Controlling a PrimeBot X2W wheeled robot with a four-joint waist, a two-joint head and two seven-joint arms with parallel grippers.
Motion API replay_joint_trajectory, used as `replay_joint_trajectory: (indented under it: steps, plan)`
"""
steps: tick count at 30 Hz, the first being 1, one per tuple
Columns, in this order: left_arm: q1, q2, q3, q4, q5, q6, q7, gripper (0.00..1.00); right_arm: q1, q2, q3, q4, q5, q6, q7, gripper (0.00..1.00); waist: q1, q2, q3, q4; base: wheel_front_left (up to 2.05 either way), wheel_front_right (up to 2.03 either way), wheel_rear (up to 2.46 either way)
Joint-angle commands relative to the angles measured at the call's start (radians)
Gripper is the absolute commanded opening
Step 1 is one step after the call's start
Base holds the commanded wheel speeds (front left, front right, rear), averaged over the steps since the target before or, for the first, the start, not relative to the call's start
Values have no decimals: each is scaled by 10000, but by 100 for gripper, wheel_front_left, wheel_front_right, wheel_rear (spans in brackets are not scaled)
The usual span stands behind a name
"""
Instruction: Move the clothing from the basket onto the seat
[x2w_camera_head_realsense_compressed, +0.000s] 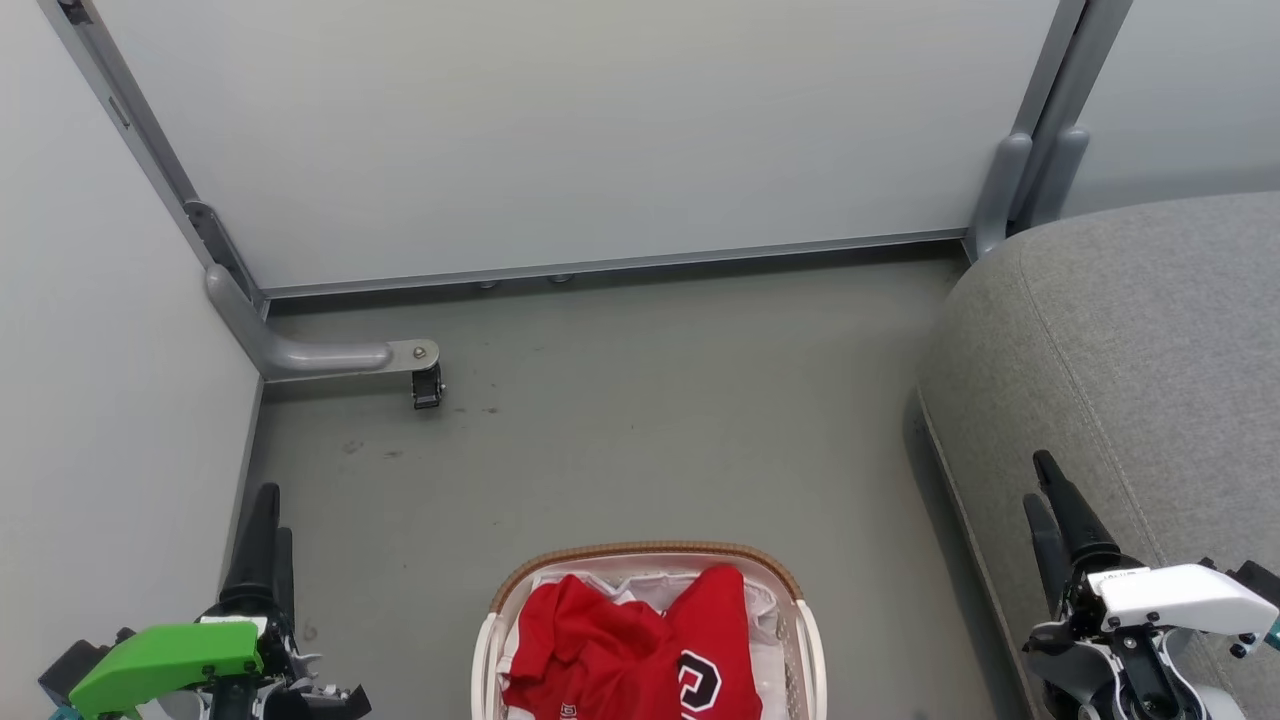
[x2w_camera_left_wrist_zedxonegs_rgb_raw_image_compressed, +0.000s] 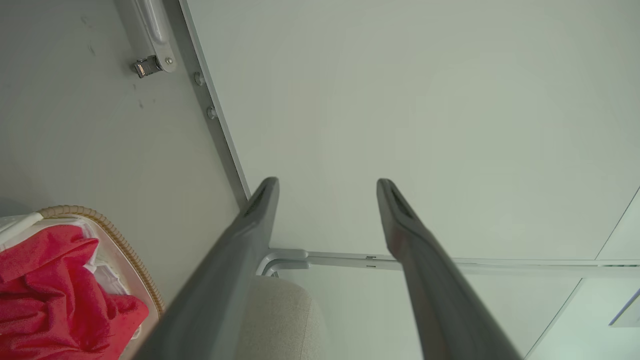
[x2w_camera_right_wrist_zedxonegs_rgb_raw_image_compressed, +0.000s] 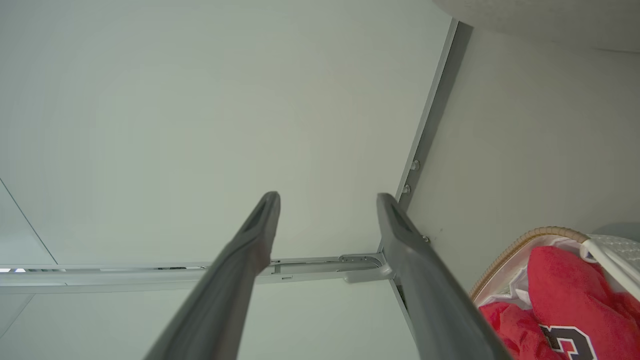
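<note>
Now my left gripper and right gripper stand open, empty; next I must grasp the soft red clothing in the near oval cream plastic basket.

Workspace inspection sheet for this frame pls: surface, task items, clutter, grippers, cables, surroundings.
Surface: grey floor, a few dark scuffs.
Job's things: red clothing heaped in the basket over its white liner; grey seat at the robot's right, no clothing on its visible part.
Clutter: nothing seen.
Grippers: left gripper and right gripper open, holding nothing, flanking the basket.
Cables: nothing seen.
Surroundings: pale partition panels, metal foot with caster.
</note>
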Motion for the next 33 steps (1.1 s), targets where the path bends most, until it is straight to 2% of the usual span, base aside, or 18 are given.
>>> replay_joint_trajectory:
  steps: [1, 2, 7, 14, 33]
  plan:
    - [-178, 129, 66, -127, 524, 1, -170, 100, -232, -155, 74, -218, -509, 2, -187, 100, 0, -1, 16, -2, 0, 0, 0]
    - [-167, 128, 149, -101, 1490, 2, -411, 100, -275, -190, 176, -263, -1495, 3, -431, 100, 0, -1, 49, -10, 0, 0, 0]
    - [-155, 133, 178, -117, 1890, 2, -488, 100, -290, -196, 206, -273, -1850, 3, -509, 100, 0, -1, 62, -13, 0, 0, 0]
    - [-53, 220, 95, -141, 3691, 3, -809, 100, -349, -256, 519, -144, -3319, 3, -828, 100, 0, -1, 108, -40, 0, 0, 0]
    - [364, 373, -287, -193, 7080, 5, -1480, 100, -161, -293, 875, -140, -6816, 3, -1505, 100, 0, -1, 139, -132, 0, 0, 0]
